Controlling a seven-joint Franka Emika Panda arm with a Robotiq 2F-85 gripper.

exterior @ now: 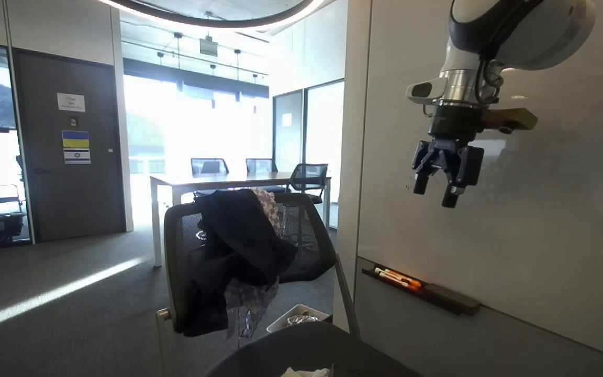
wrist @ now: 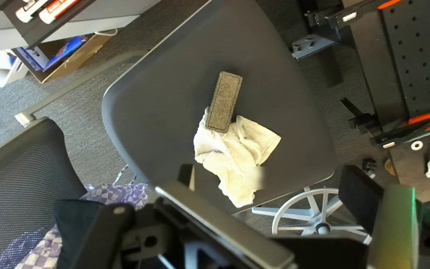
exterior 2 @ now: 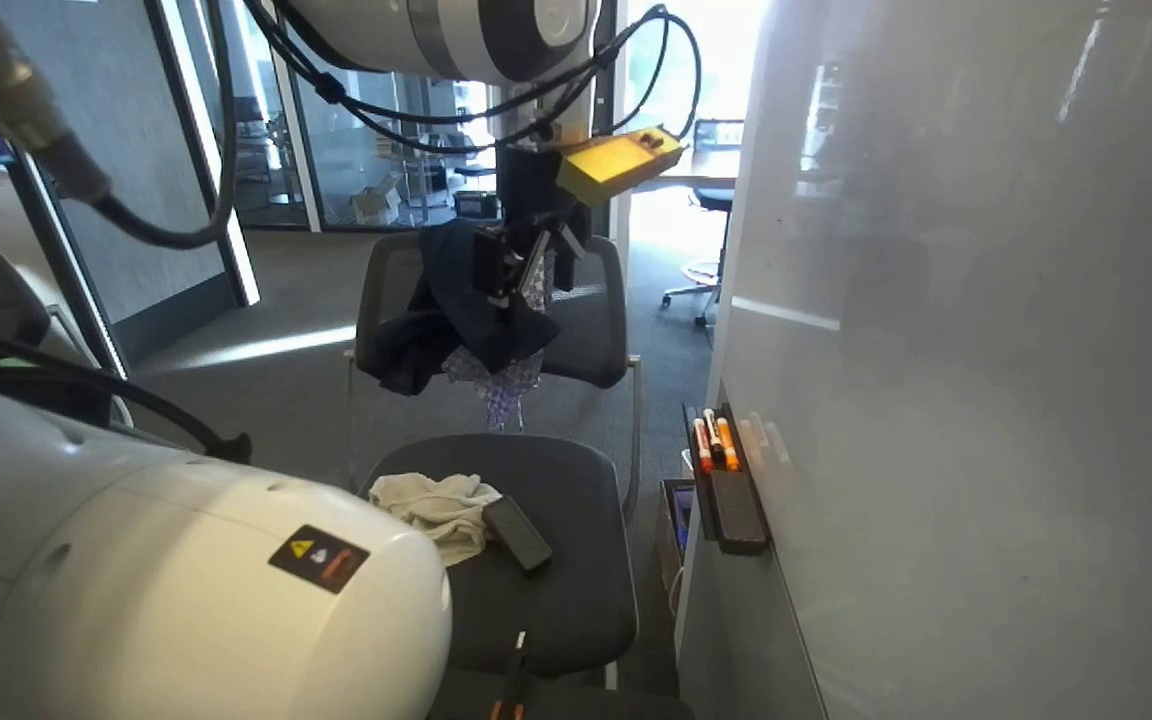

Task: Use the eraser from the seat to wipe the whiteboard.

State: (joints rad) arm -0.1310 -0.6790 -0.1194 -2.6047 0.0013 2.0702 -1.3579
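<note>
Panda arm [exterior: 542, 36]: reaches in beside the whiteboard [exterior: 542, 251], its wrist section hanging nearly vertical.
Hand [exterior: 435, 192]: points downward, high above the grey office chair [wrist: 155, 97], spread wide, gripping nothing.
Yellow block [exterior 2: 616, 165]: juts from the wrist section above the hand.
Eraser [wrist: 224, 101]: lies on that chair's seat, one end over a crumpled cream towel [wrist: 233, 160], well below the hand.

a white arm [exterior: 547, 42], its gripper [exterior: 435, 192] (black, two-fingered) downward below the wrist [exterior: 459, 88], fingers [exterior: 470, 166] well apart
</note>
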